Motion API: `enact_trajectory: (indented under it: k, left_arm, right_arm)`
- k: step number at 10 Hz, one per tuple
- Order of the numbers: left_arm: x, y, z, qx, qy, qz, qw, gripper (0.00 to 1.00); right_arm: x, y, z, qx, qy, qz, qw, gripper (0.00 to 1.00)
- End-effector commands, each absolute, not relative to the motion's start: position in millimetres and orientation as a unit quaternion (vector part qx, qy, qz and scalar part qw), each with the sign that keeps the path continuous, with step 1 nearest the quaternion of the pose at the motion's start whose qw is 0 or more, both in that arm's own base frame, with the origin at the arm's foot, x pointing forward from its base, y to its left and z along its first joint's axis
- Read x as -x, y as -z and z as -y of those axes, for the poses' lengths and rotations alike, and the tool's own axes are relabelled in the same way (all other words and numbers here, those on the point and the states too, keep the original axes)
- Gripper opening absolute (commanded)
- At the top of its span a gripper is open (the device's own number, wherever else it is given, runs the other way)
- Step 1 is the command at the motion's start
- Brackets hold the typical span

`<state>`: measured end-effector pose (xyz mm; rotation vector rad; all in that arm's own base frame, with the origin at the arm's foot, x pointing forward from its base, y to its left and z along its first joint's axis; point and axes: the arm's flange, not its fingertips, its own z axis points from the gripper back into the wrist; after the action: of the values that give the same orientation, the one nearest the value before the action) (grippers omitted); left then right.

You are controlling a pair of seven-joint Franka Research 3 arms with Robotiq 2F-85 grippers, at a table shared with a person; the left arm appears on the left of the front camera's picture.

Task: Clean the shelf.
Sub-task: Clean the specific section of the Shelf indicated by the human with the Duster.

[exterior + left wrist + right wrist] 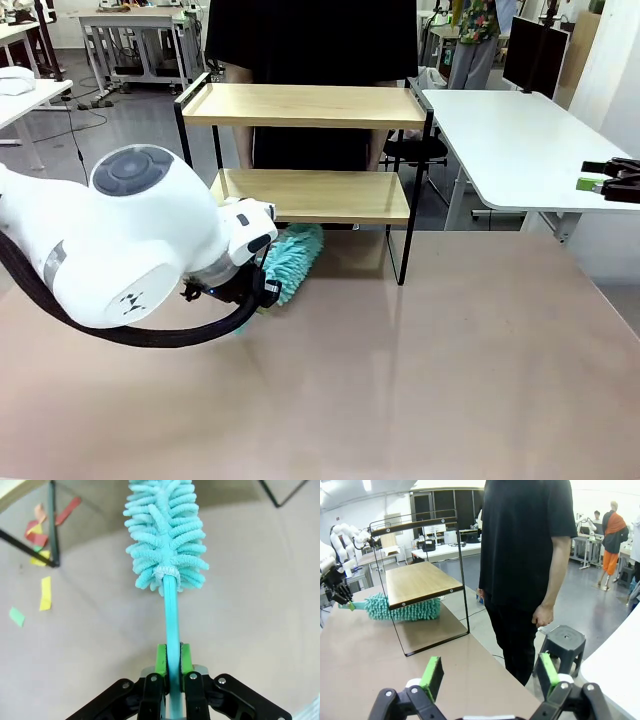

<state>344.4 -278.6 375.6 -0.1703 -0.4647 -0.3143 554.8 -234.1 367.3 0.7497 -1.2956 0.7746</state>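
Gripping teal duster [165, 535] handle: left fingers [160, 660] clamped; head beneath shelf [310, 195] lower board; right fingers [432, 677] spread apart, empty.

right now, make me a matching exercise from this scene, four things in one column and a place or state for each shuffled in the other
Things:
1. left gripper
2. right gripper
3. teal duster
4. paper scraps

Place or state:
A. open, holding nothing
B. fluffy head reaching under the lower board of the shelf
C. lying on the table near a shelf leg
D. shut on a thin teal handle

Pairs: 1-D, 2-A, 3-B, 4-C
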Motion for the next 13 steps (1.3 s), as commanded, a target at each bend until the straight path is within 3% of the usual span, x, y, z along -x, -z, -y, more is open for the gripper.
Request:
enact_trajectory:
  k: [1,6,7,9,10,11,13]
  left_arm:
    - [-310.9,-408.9,217.9,0.128,0.23,0.199,0.944,0.13]
    - [-300.6,-443.2,156.9,0.246,0.354,0.149,0.89,0.13]
    - [-299.9,-456.5,149.2,0.264,0.354,0.115,0.89,0.13]
    - [-292.3,-491.3,134.6,0.283,0.331,0.054,0.898,0.13]
    - [-283.2,-515.8,125.7,0.278,0.327,0.058,0.902,0.13]
    - [-276.7,-540.7,117.3,0.287,0.302,0.006,0.909,0.13]
    - [-262.5,-587.5,120.3,0.242,0.308,-0.039,0.919,0.13]
  right_arm:
    - [-555.4,-370.7,232.3,-0.331,-0.345,0.575,0.664,1.0]
    - [-555.4,-370.7,232.3,-0.331,-0.345,0.575,0.664,1.0]
    - [-555.4,-370.7,232.3,-0.331,-0.345,0.575,0.664,1.0]
    - [-555.4,-370.7,232.3,-0.331,-0.345,0.575,0.664,1.0]
    - [-555.4,-370.7,232.3,-0.331,-0.345,0.575,0.664,1.0]
    - [-555.4,-370.7,232.3,-0.331,-0.345,0.575,0.664,1.0]
    - [-555.4,-370.7,232.3,-0.331,-0.345,0.575,0.664,1.0]
